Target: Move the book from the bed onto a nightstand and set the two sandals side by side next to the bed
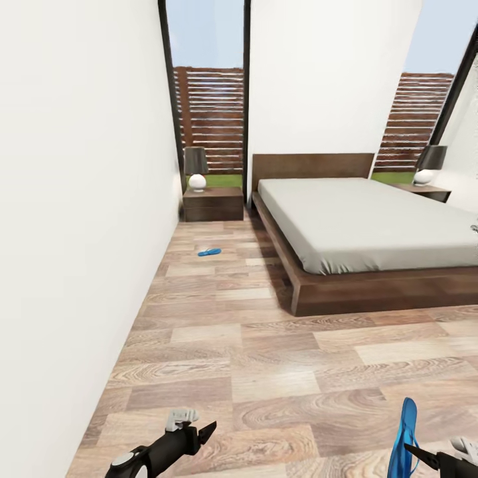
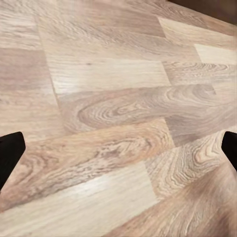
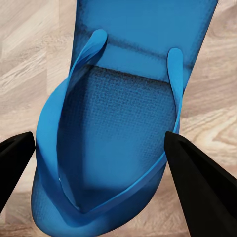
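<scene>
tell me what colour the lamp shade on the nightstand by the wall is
Dark grey lamp shade, head view.

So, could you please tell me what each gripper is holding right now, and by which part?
The right gripper holds a blue sandal on edge, gripped across the sole near one end. The left gripper is open over the floor, holding nothing.

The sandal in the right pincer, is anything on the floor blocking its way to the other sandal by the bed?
Nothing visible does. Bare floor runs from the held sandal to the other sandal, left of the bed.
</scene>
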You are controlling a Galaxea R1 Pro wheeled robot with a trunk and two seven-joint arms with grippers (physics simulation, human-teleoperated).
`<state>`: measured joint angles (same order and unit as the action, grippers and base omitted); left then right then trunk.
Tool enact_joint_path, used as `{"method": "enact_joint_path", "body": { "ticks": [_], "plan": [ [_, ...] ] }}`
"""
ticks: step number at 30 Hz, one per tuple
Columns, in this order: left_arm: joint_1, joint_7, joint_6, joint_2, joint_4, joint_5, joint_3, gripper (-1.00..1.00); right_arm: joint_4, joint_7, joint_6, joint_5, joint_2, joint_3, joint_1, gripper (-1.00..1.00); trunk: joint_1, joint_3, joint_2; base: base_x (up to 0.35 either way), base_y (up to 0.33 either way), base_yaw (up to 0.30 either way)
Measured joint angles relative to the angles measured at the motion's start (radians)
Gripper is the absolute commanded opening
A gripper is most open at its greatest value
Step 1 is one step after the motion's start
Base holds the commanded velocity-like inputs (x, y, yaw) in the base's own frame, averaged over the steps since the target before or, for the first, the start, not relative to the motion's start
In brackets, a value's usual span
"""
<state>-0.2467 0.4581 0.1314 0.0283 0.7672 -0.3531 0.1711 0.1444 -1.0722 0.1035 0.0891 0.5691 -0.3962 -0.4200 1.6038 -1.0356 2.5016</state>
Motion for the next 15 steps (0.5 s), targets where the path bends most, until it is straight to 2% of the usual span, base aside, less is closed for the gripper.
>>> {"method": "enact_joint_path", "body": {
  "ticks": [8,15],
  "plan": [
    [0.000,0.000,0.000,0.000,0.000,0.000,0.000,1.00,0.000,0.000,0.000,0.000,0.000,0.000,0.000,-1.00,-0.004,0.031,-0.002,0.000,0.000,0.000],
    [0.000,0.000,0.000,0.000,0.000,0.000,0.000,1.00,0.000,0.000,0.000,0.000,0.000,0.000,0.000,-1.00,-0.030,0.053,-0.051,0.000,0.000,0.000]
  ]
}}
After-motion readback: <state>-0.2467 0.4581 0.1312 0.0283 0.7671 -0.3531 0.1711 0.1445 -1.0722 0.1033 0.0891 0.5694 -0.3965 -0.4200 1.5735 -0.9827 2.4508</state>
